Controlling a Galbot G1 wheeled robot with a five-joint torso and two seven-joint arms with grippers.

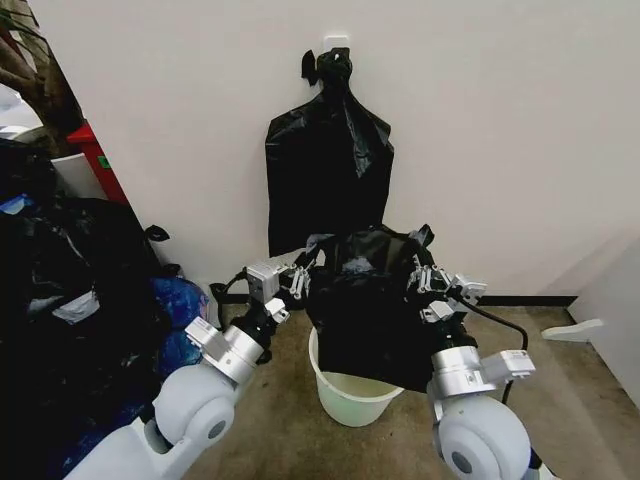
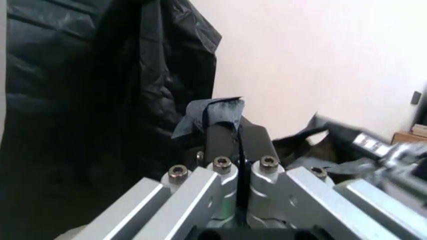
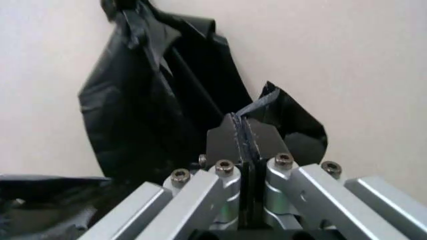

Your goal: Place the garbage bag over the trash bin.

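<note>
- The left hand (image 1: 297, 281) is pressed together on a fold of the thin, glossy black plastic garbage bag (image 1: 368, 305); in the left wrist view its dark fingers (image 2: 223, 142) meet flat with a scrap of the crinkled film (image 2: 212, 114) sticking out above them.
- The right hand (image 1: 432, 292) is likewise clamped on the bag's opposite edge; the right wrist view shows its fingers (image 3: 227, 144) closed tight with a black flap (image 3: 288, 120) rising past them.
- Between the two hands the bag hangs spread out, directly above the round cream-white plastic bucket (image 1: 352, 395) that serves as the trash bin, and its lower part hides the back of the bucket's rolled rim.
- The front of the bucket's rim and part of its pale inside are uncovered.
- The bucket stands on the brownish floor (image 1: 290, 430), near the white wall (image 1: 500, 120).
- On that wall, just behind the bucket, a bunch of flat black bags (image 1: 328, 170) hangs from a hook (image 1: 335, 48).
- To the bucket's left side lies a large heap of stuffed black bags (image 1: 70, 320).
</note>
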